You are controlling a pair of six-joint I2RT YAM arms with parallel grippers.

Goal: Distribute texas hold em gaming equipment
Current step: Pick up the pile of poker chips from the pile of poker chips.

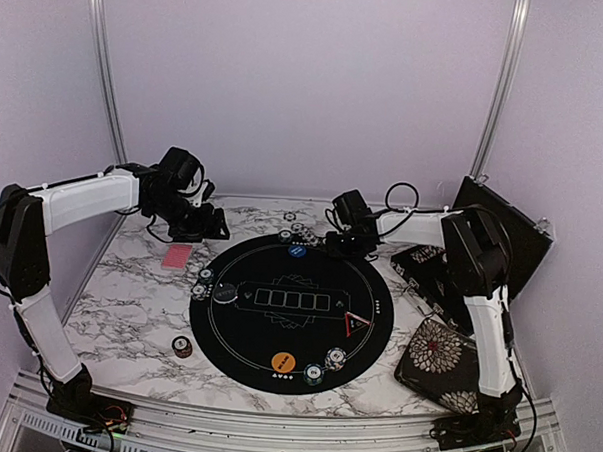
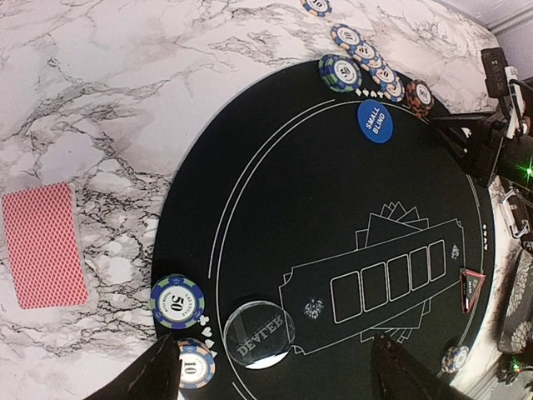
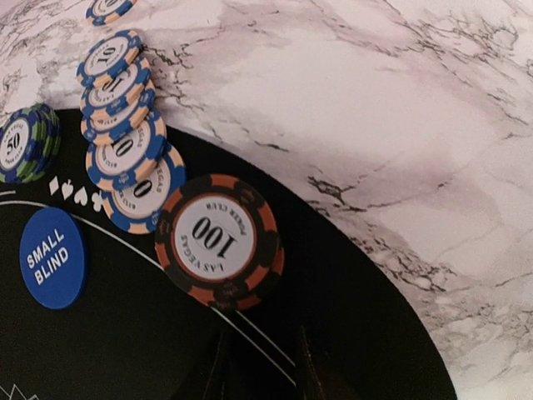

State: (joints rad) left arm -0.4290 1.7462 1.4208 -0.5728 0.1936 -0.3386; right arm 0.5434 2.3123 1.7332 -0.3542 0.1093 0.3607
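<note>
A black round poker mat [image 1: 291, 311] lies mid-table. My left gripper [image 1: 206, 225] hovers by its far left rim; in its wrist view the jaws [image 2: 275, 383] are wide open and empty over the clear dealer disc [image 2: 259, 334], a 50 chip [image 2: 177, 302] and a 10 chip [image 2: 194, 365]. A pink-red-backed card [image 2: 44, 245] lies on the marble to the left. My right gripper [image 1: 336, 243] is at the mat's far rim, jaws [image 3: 265, 375] slightly apart and empty, just short of an orange-black 100 chip [image 3: 218, 240]. Beside it lie a row of blue 10 chips [image 3: 125, 150] and the blue small blind button [image 3: 52, 257].
An orange button [image 1: 284, 362], two chip stacks [image 1: 323, 367] and the red-edged triangle [image 1: 353, 323] sit on the mat's near and right parts. One chip [image 1: 181, 347] stack stands off the mat at the near left. A floral pouch [image 1: 441, 357] and a black case [image 1: 501, 240] stand on the right.
</note>
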